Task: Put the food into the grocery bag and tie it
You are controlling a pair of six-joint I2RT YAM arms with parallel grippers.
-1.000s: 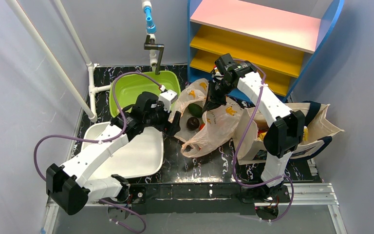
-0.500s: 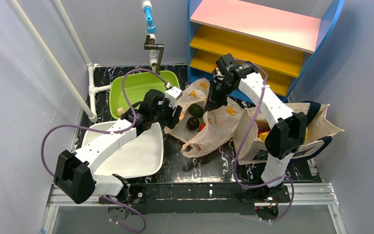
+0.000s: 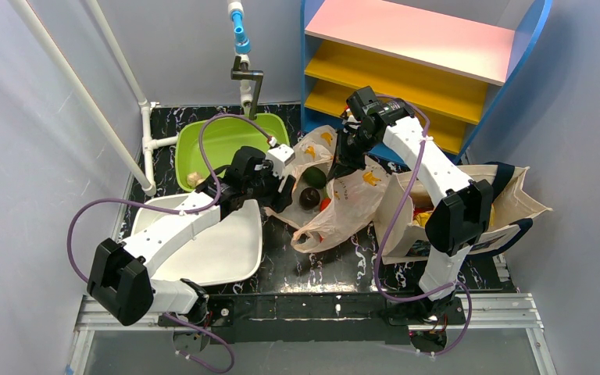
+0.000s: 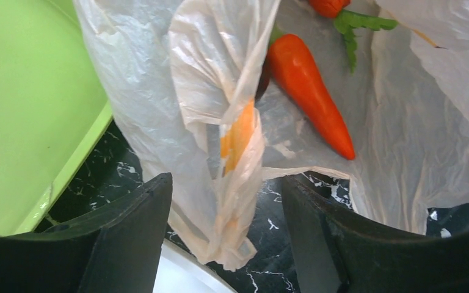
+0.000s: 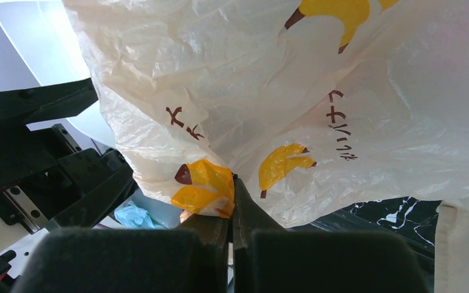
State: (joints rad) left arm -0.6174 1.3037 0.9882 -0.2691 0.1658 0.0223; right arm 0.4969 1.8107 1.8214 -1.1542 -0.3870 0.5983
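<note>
Grocery bag [image 3: 351,195] holds two orange-red vegetables [image 4: 308,82]; right hand [image 5: 232,181] clamps it, left hand [image 4: 226,186] apart.

Upper orange-red vegetable [image 4: 328,6] mostly beyond the top edge.

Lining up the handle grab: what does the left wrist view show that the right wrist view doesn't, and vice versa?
Left wrist only: the twisted bag handle between the open left jaws, a carrot inside the bag, and the green basin. Right wrist only: the right gripper shut on a pinch of plastic, banana prints, dark lettering. Both: the left gripper, the grocery bag and the black marbled table.
</note>
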